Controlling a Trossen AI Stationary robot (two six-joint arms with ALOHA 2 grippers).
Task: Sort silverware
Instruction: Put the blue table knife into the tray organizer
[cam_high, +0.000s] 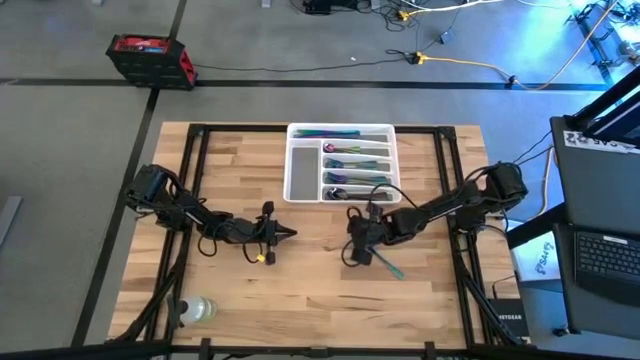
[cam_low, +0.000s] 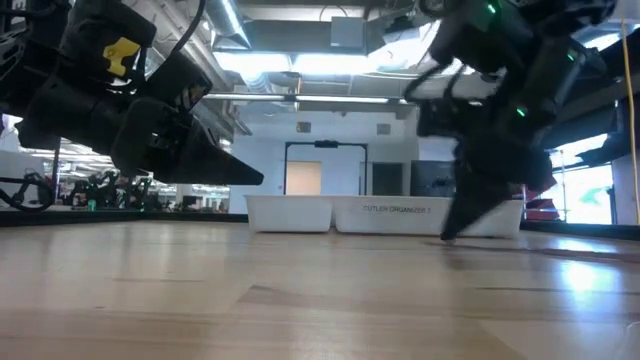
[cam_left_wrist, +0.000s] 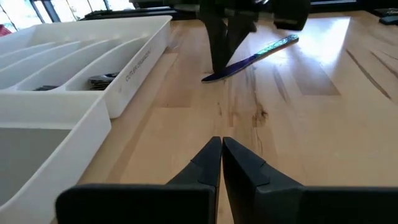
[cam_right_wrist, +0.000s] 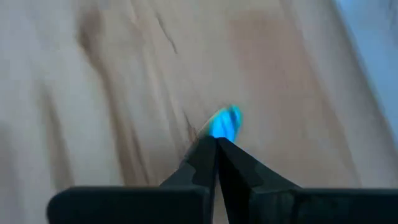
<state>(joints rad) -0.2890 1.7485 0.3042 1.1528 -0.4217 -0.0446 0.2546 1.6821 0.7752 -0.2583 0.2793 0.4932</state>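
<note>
My right gripper (cam_high: 358, 243) points down at the table (cam_high: 320, 300), its jaws together. At their tips lies one knife (cam_left_wrist: 249, 57), flat on the wood, running away from the tips toward the near right of the table. In the right wrist view a bright blue end of that knife (cam_right_wrist: 224, 121) shows just beyond the closed fingertips (cam_right_wrist: 208, 152). I cannot tell whether the tips pinch the knife or only touch it.

My left gripper (cam_high: 285, 235) hangs above the wood, level with the right one and apart from it, tips aimed at it. Its jaws are together and hold nothing; the fingers (cam_left_wrist: 239, 163) meet in a thin seam. The knife lies straight ahead of these tips, past a stretch of bare wood.

The tray (cam_high: 340, 130) sits just beyond my right gripper, well ahead and to one side of my left tips. The rest of the silverware (cam_high: 352, 165) lies in the narrow slots of the tray. The wide slot beside them holds nothing I can make out.

A bottle (cam_high: 197, 309) lies near the table's front edge, on the near side of my left arm.
</note>
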